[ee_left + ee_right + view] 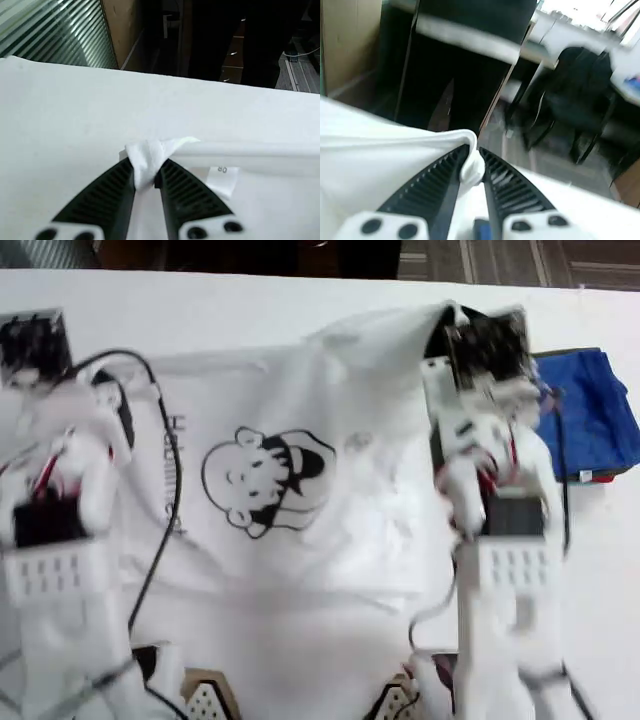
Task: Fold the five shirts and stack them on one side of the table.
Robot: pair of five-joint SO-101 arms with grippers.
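White table (pixel 200 310): white shirt (pixel 300 570) spread, blue folded garment (pixel 590 410) beside.

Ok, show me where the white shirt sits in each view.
High view: white shirt spread across the table, one far corner lifted.
Left wrist view: a bunched edge pinched between the left gripper's fingers.
Right wrist view: the lifted corner pinched between the right gripper's fingers.
Shared landmark: the white table's far edge beyond the shirt.

Bright overhead light flooded the white table (pixel 200 300) and white shirt (pixel 330 570), glare flattening its folds and leaving faint shadows, while the room (pixel 210 40) beyond the far edge lay dark.
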